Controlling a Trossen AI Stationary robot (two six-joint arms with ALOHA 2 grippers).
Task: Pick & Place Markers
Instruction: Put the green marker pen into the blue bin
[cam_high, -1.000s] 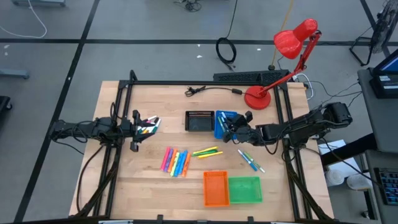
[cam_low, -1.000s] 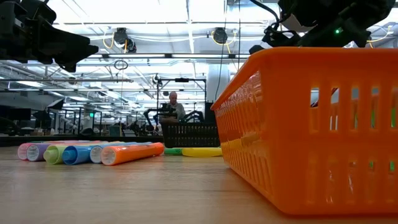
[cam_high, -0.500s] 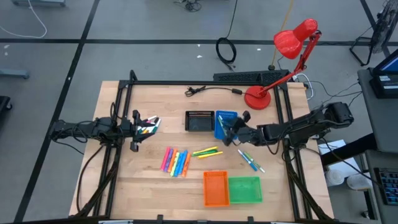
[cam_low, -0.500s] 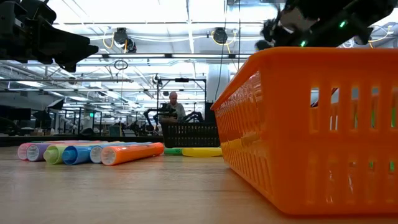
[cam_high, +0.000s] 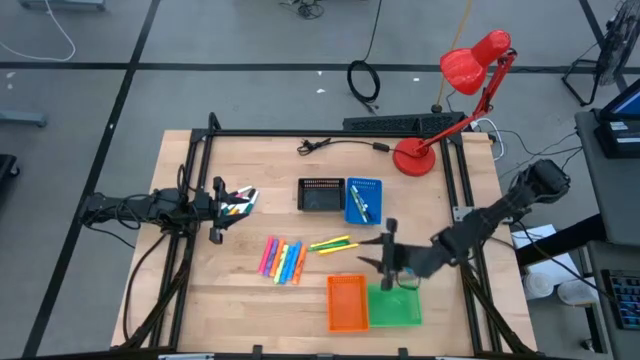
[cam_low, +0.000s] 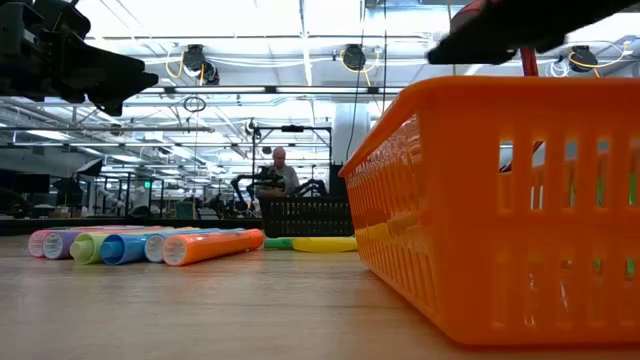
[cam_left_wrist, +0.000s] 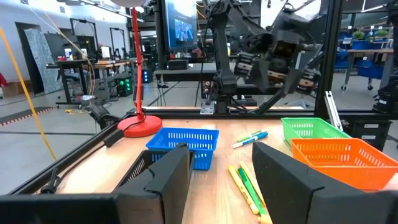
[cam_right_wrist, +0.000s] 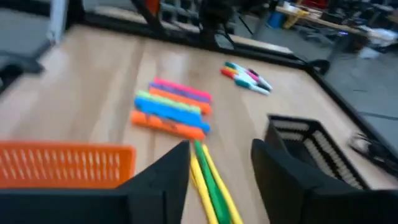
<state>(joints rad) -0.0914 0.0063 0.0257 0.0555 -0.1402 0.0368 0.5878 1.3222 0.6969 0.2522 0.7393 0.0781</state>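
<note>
Several bright markers (cam_high: 283, 260) lie side by side on the table's middle, and two yellow markers and a green one (cam_high: 333, 244) lie just right of them. More markers (cam_high: 238, 203) lie by my left gripper (cam_high: 216, 208), which stands open and empty at the table's left side. Markers lie in the blue tray (cam_high: 364, 188). My right gripper (cam_high: 380, 248) hovers open and empty above the table, just beyond the green tray (cam_high: 393, 306). In the right wrist view the yellow and green markers (cam_right_wrist: 208, 180) show past its fingers.
A black tray (cam_high: 320, 196) stands left of the blue one. The orange tray (cam_high: 347, 302) and the green tray sit side by side at the near edge. A red desk lamp (cam_high: 415, 155) stands at the far right corner, with a cable (cam_high: 340, 145) along the far edge.
My right gripper has swung from over the blue tray toward the table's near edge, rolling as it went, and now hovers beyond the green tray. Its fingers stand wider apart than before. The left arm has kept still.
</note>
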